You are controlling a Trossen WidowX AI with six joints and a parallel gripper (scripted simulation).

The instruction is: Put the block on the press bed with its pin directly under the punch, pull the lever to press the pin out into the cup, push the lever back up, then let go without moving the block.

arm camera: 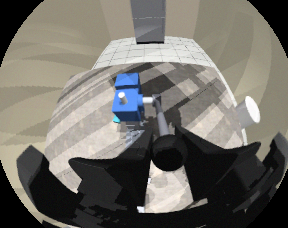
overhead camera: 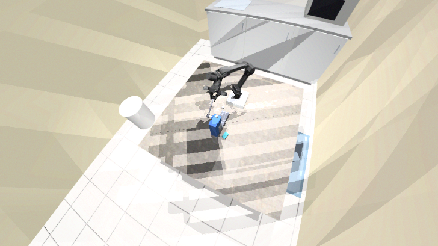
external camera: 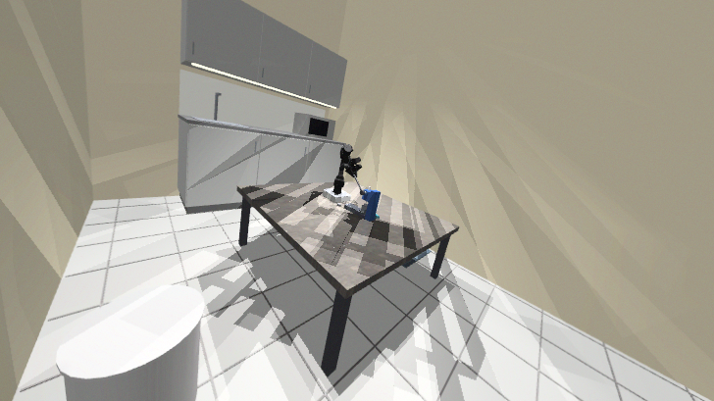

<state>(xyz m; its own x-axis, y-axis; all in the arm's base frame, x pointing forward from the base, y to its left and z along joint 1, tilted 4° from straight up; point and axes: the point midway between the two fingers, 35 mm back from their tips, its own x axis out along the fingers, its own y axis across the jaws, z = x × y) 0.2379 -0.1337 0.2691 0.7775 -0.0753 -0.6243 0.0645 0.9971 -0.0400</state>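
Two-fingered, pinching the round black knob of the slim grey lever in the black pincer. Slanting up from beside the boxy blue press, on the brown-grey desk. Near the press's foot, small and cyan: a flat-looking piece. Cannot make out the block.

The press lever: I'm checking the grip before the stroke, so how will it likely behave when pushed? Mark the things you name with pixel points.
The lever [overhead camera: 210,107] [external camera: 358,183] [arm camera: 161,119] looks stiff, being a straight rod. It will probably swing rather than slide, since it joins the blue press [overhead camera: 215,126] [external camera: 372,205] [arm camera: 127,106] sideways. Its round knob [arm camera: 169,152] might slip.
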